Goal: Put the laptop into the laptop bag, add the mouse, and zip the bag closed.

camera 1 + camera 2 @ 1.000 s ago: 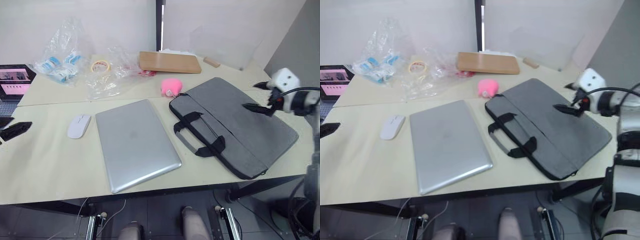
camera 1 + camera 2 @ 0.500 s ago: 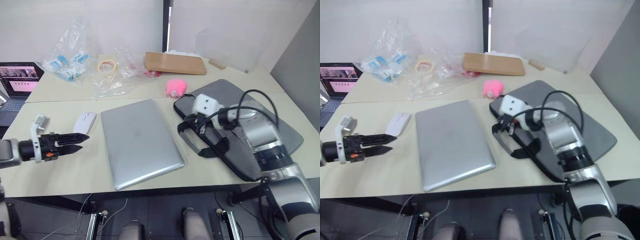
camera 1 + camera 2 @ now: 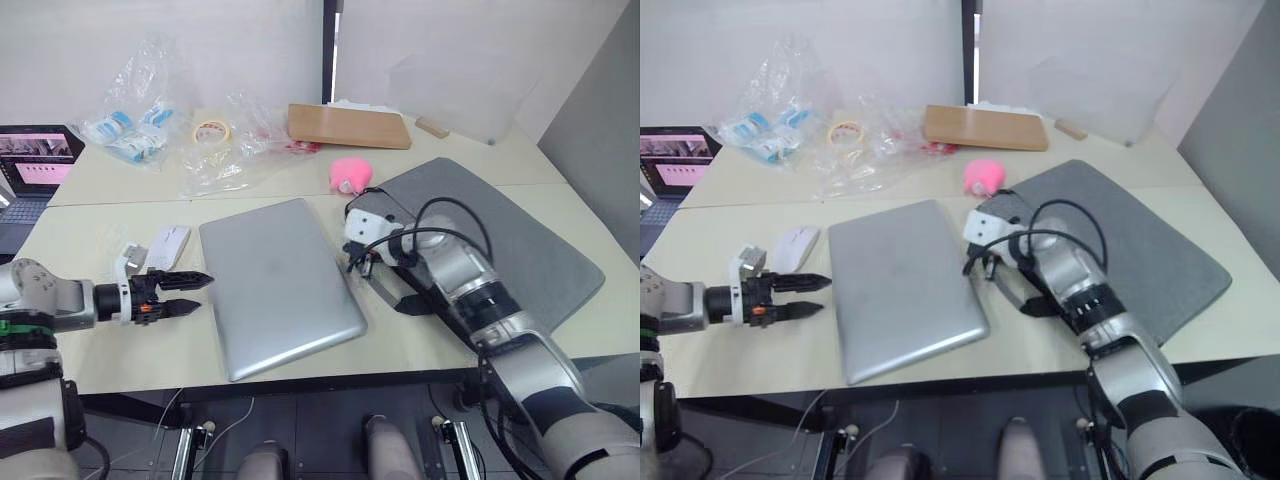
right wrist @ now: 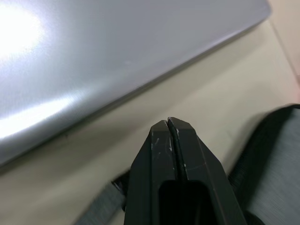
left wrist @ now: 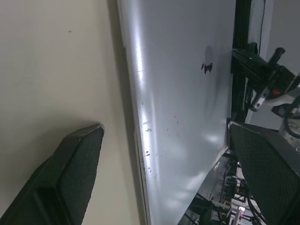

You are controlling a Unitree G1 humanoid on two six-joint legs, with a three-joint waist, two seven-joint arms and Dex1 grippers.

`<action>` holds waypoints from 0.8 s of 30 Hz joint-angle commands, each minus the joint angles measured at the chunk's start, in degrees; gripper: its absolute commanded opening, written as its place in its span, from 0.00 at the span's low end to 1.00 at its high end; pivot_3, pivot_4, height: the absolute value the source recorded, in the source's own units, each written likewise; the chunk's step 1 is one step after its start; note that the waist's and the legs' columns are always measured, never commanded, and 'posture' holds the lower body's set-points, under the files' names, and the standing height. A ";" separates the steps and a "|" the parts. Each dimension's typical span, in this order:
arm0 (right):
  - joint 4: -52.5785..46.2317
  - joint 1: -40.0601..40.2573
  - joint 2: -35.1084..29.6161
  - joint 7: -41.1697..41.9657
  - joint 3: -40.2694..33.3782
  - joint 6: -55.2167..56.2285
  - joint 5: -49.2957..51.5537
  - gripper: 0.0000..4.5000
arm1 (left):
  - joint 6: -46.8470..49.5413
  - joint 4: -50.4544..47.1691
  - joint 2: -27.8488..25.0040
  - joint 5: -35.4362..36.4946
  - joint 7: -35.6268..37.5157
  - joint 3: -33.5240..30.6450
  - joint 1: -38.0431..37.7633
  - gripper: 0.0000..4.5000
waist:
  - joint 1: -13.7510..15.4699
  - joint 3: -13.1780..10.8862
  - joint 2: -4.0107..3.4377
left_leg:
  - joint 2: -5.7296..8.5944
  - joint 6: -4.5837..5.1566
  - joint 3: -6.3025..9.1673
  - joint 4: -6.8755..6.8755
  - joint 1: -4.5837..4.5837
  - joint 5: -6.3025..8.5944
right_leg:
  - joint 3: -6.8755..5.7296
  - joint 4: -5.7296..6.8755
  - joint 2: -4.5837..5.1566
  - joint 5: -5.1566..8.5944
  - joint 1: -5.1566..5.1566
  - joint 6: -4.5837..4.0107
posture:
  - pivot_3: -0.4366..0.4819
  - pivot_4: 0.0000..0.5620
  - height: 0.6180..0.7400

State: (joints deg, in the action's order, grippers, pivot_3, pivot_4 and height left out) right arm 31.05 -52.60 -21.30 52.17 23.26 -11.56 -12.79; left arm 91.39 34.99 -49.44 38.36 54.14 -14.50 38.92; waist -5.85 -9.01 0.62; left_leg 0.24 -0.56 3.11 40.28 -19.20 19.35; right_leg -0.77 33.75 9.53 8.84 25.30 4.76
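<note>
Office or lab test space: plain beige tables [image 3: 90,350] pushed together against white partition panels [image 3: 200,50]. Far edge clutter: clear plastic bags [image 3: 135,105], tape roll [image 3: 209,131], cardboard box [image 3: 348,126], small dark laptop with lit screen [image 3: 30,165] at the left edge.

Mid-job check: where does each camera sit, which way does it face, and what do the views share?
Head eyes: look down over the table; laptop, bag, mouse, both arms.
Left wrist: low along the tabletop toward the laptop's edge; open left pincer fingers, right pincer beyond.
Right wrist: down between laptop and bag; shut right pincer.
Shared: all show the laptop.
</note>
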 commanded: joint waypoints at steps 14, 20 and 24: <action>-3.11 2.72 6.48 1.29 -0.18 0.63 0.73 0.01 | 1.11 -4.02 6.78 5.13 -3.62 -1.46 -1.12 1.00 | 0.02 0.11 -0.01 | 0.01 -0.02 0.02 0.00 0.22 -0.01 | 0.05 0.07 0.00 0.00 -0.17 0.00 | 0.48 0.27 1.00; -6.26 6.31 6.79 2.96 -1.34 -1.01 2.20 0.01 | 1.11 -5.03 7.50 10.32 -7.53 -4.20 -2.48 1.00 | 0.02 0.11 -0.01 | 0.02 -0.03 0.07 -0.05 0.23 0.00 | 0.05 0.06 -0.01 0.00 -0.11 0.00 | 0.48 0.27 1.00; -7.34 7.10 6.60 2.92 -1.56 -1.93 2.19 0.01 | 1.11 -4.26 8.68 13.12 -10.88 -6.83 -2.32 1.00 | 0.15 0.12 0.00 | 0.03 -0.05 0.07 -0.06 0.25 0.01 | 0.05 0.06 -0.01 0.00 -0.12 0.00 | 0.48 0.27 1.00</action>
State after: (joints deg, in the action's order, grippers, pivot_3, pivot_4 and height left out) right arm 25.41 -46.34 -17.23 52.41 19.41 -13.27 -12.51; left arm 91.54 31.43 -42.10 47.81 43.55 -20.99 36.01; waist -5.70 -8.90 0.61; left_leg 0.27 -0.61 3.18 40.22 -18.96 19.37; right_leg -0.72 33.80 9.52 8.84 25.18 4.76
